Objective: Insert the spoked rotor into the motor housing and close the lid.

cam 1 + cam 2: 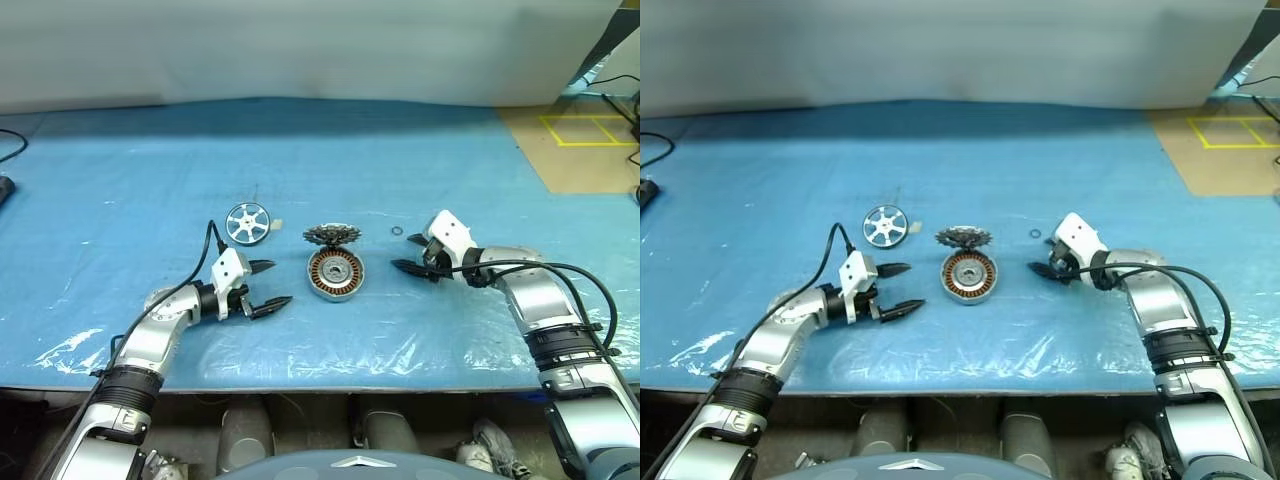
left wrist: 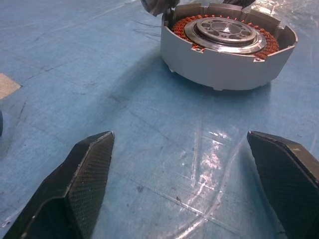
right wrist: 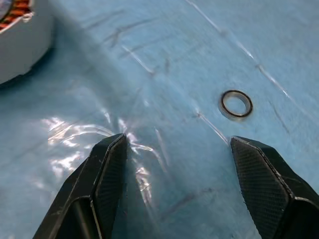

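The spoked rotor point(image 1: 247, 222), a flat silver wheel with six spokes, lies on the blue mat to the far left of the motor housing point(image 1: 334, 273). The housing is a round can showing its copper winding ring and silver centre, and it sits open in the middle. A dark toothed disc point(image 1: 332, 236) rests against the housing's far side; I cannot tell whether it is the lid. My left gripper point(image 1: 272, 285) is open and empty, left of the housing point(image 2: 229, 45) and pointing at it. My right gripper point(image 1: 405, 253) is open and empty just right of the housing.
A small metal ring point(image 3: 236, 104) lies on the mat just beyond the right gripper's fingertips point(image 3: 264, 184). The blue plastic-covered mat point(image 1: 150, 170) spreads wide around the parts. Its near edge runs below both arms. Bare table top with yellow tape point(image 1: 590, 130) lies at the far right.
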You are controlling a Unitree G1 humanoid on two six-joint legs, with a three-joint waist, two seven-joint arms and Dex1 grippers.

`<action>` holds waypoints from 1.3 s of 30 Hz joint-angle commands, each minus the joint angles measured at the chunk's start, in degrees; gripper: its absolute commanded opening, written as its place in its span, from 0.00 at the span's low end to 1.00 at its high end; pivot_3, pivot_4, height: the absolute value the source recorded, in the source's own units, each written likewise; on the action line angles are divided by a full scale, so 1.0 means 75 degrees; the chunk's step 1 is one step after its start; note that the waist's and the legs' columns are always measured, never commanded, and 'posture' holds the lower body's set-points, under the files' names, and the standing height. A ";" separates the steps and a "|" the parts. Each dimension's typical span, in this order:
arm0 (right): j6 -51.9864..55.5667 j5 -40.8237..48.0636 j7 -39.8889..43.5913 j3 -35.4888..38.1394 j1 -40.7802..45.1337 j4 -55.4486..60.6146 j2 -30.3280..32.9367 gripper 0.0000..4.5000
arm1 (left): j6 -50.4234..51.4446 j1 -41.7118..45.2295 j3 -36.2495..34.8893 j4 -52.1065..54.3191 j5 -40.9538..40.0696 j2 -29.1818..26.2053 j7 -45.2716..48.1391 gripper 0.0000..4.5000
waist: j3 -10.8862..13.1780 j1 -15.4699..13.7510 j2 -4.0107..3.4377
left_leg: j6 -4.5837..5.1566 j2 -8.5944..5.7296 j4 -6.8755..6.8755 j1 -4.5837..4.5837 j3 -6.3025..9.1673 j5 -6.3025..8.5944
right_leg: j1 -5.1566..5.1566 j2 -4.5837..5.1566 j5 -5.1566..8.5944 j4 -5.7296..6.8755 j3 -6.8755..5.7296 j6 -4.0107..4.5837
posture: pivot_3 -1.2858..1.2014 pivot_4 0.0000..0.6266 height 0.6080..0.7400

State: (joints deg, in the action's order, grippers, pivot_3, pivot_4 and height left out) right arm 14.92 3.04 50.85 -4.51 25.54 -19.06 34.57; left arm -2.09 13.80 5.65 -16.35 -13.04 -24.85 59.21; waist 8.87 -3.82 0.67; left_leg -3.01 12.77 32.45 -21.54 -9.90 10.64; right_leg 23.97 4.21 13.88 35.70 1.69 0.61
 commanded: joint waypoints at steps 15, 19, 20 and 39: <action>-0.0495 0.0301 -0.0393 0.0430 0.0725 -0.1833 -0.0717 0.77 | 0.0118 -0.0077 -0.0006 0.0080 0.0038 -0.0083 -0.0027 1.00 | 0.0000 -0.0004 0.0000 | 0.0000 0.0005 0.0004 0.0020 0.0000 0.0001 | -0.0025 -0.0001 -0.0001 0.0002 -0.0003 -0.0001 | 0.52 0.24 1.00; -0.0358 0.0390 -0.0306 0.0454 0.0762 -0.1850 -0.0843 0.77 | 0.0106 -0.0120 0.0004 0.0124 0.0022 -0.0060 -0.0033 1.00 | 0.0000 -0.0005 0.0000 | 0.0000 0.0005 0.0003 0.0020 0.0000 0.0001 | -0.0025 -0.0001 -0.0001 -0.0001 -0.0004 -0.0001 | 0.52 0.24 1.00; -0.0355 0.0391 -0.0318 0.0458 0.0782 -0.1887 -0.0864 0.77 | 0.0095 -0.0135 0.0006 0.0131 0.0023 -0.0058 -0.0033 1.00 | 0.0000 -0.0005 0.0000 | 0.0000 0.0005 0.0001 0.0020 0.0000 0.0001 | -0.0025 -0.0001 0.0000 -0.0001 -0.0004 -0.0001 | 0.52 0.24 1.00; -0.0348 0.0203 -0.0410 0.0369 0.0801 -0.2687 -0.0798 0.19 | -0.0074 0.0012 0.0013 -0.0173 0.0072 -0.0013 0.0021 1.00 | 0.0000 -0.0016 0.0000 | 0.0000 0.0005 -0.0029 0.0057 -0.0002 0.0002 | -0.0070 0.0000 0.0001 -0.0042 -0.0009 0.0000 | 0.52 0.24 1.00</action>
State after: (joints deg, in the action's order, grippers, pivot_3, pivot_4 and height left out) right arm 10.21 5.38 47.11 -0.46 33.86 -37.91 28.61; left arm -2.62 13.89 5.70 -17.05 -12.74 -24.74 59.22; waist 8.87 -3.94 0.67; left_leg -3.01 12.81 32.21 -21.09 -9.91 10.65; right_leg 23.41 4.21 13.88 35.34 1.60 0.61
